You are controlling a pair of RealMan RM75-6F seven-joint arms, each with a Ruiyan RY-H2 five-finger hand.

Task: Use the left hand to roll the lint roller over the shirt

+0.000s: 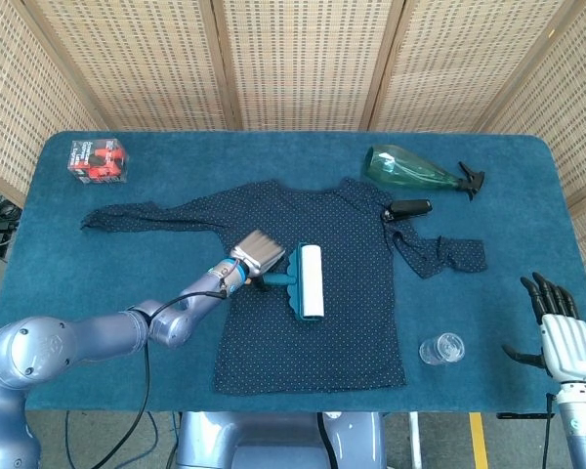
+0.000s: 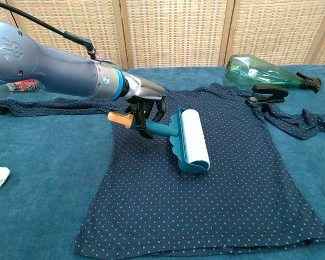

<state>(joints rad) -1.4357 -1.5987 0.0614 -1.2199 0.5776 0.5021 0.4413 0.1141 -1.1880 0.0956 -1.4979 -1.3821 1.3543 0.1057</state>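
Left arm [image 2: 49,67]: glossy silver-blue shell, bright blue wrist ring, thin black cable along it. Left hand [image 2: 146,108]: silver back, black fingers. Right hand [image 1: 561,332]: white-silver back, black fingers, grey forearm.
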